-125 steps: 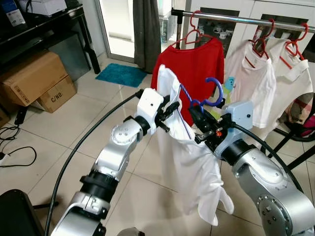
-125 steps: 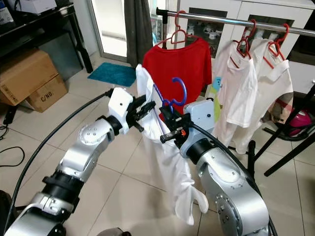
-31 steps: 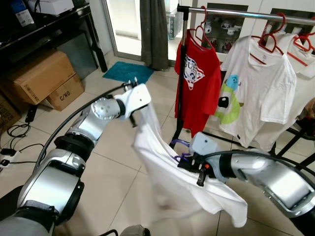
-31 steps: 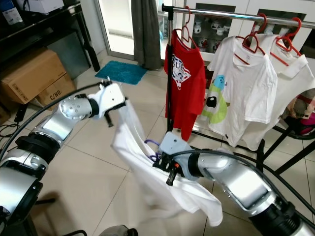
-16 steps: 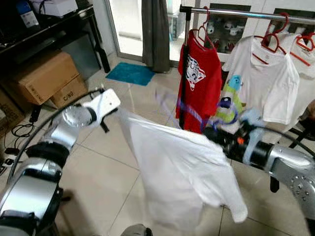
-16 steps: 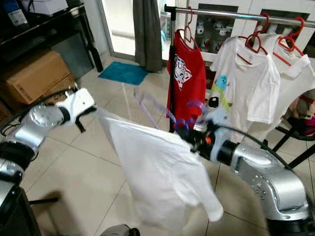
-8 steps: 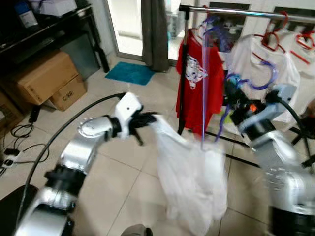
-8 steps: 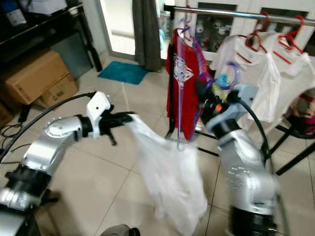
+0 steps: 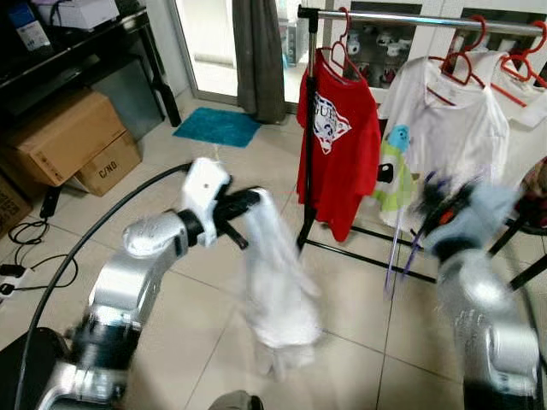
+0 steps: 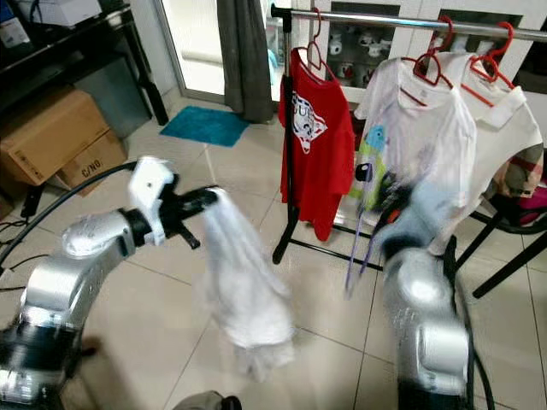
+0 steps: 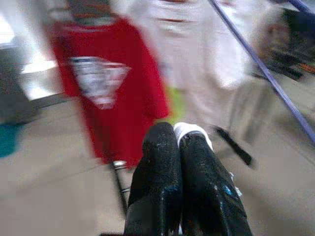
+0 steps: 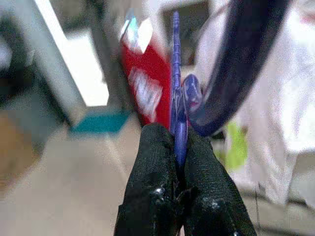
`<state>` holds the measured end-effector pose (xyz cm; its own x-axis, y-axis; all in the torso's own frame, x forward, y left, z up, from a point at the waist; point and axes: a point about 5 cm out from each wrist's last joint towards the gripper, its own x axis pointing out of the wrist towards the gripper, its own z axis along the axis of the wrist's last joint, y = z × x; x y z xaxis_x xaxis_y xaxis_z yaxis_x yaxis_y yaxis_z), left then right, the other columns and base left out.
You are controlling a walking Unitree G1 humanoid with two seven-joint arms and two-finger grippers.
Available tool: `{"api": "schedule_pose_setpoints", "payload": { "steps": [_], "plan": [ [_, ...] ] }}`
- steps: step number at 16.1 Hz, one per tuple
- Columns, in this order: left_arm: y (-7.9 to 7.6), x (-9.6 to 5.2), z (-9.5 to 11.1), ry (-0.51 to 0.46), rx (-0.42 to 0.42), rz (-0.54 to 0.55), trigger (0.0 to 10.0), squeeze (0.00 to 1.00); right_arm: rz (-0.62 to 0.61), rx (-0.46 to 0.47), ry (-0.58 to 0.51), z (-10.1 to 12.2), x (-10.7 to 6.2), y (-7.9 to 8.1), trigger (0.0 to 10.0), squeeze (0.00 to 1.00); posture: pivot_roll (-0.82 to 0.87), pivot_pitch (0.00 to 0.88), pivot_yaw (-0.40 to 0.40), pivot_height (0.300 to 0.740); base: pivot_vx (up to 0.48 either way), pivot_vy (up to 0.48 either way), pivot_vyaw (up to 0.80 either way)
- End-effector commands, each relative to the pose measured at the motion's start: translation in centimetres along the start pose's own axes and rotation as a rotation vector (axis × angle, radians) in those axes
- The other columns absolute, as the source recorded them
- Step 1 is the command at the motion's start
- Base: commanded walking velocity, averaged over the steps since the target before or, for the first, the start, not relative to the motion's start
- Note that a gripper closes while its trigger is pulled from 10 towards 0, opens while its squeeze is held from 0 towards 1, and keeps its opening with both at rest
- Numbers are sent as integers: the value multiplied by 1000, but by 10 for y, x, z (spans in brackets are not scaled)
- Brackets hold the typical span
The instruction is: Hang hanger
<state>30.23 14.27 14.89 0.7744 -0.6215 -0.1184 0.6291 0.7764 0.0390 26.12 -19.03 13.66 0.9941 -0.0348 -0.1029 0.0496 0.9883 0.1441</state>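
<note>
- The clothes rail [image 9: 410, 17] runs along the back, carrying a red T-shirt [image 9: 342, 141] and white T-shirts [image 9: 453, 137] on red hangers [image 9: 342, 51]; its dark upright post [image 9: 308, 128] stands just beside the red shirt.
- Two cardboard boxes [image 9: 64, 137] sit on the tiled floor [image 9: 359, 299] under a dark table [image 9: 77, 47] at the left; what they contain cannot be seen.
- A white shirt [image 9: 273, 282] hangs limp from the left end effector [image 9: 244, 205], well short of the rail; its lower part is blurred.
- In the left wrist view, the left end effector's fingers [image 11: 157, 182] are pressed together with a bit of white cloth pinched at their tips.
- The right end effector [image 9: 440, 205] is badly blurred in the head views, low and in front of the white T-shirts.
- The purple hanger [image 12: 178, 103] is clamped between the closed right end effector's fingers [image 12: 152, 167], below the rail and not on it; in the head views it reads only as thin purple streaks.
</note>
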Motion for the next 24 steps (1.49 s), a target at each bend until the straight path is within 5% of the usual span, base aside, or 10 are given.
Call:
{"api": "schedule_pose_setpoints", "payload": {
  "steps": [1, 3, 7, 11, 15, 17, 21, 24],
  "plan": [
    [5, -10, -6, 13, -31, 136, 10000, 0, 29, -94, 42, -2, -8, 11, 10000, 0, 6, 0, 60, 740, 0, 0, -425],
    [1, -16, -15, 37, -52, 218, 10000, 0, -73, -138, 82, -9, -14, 10, 10000, 0, 11, 0, 36, 740, 0, 0, -750],
    [-24, -21, -25, 38, -140, 304, 10000, 0, -72, -13, -10, 5, -20, 16, 10000, 0, 23, 0, 24, 740, 0, 0, -788],
    [-16, -21, -19, -39, -77, 472, 10000, 0, -63, 3, -33, 9, -22, 19, 10000, 0, 14, 0, 24, 740, 0, 0, -800],
    [-13, -8, -9, -28, -74, 463, 10000, 0, -204, -74, 54, 4, -22, 11, 10000, 0, 12, 0, 29, 740, 0, 0, -800],
    [-17, -7, -9, -22, -111, 352, 10000, 0, -159, -78, 53, -1, -23, 12, 10000, 0, 12, 0, 45, 740, 0, 0, -769],
    [-17, -5, -9, -10, -38, 355, 10000, 0, -169, -112, 35, 5, -19, 10, 10000, 0, 10, 0, 26, 740, 0, 0, -773],
    [-22, -3, -5, -27, -75, 335, 10000, 0, -116, -86, 74, 3, -23, 9, 10000, 0, 5, 0, 38, 740, 0, 0, -785]
  ]
}}
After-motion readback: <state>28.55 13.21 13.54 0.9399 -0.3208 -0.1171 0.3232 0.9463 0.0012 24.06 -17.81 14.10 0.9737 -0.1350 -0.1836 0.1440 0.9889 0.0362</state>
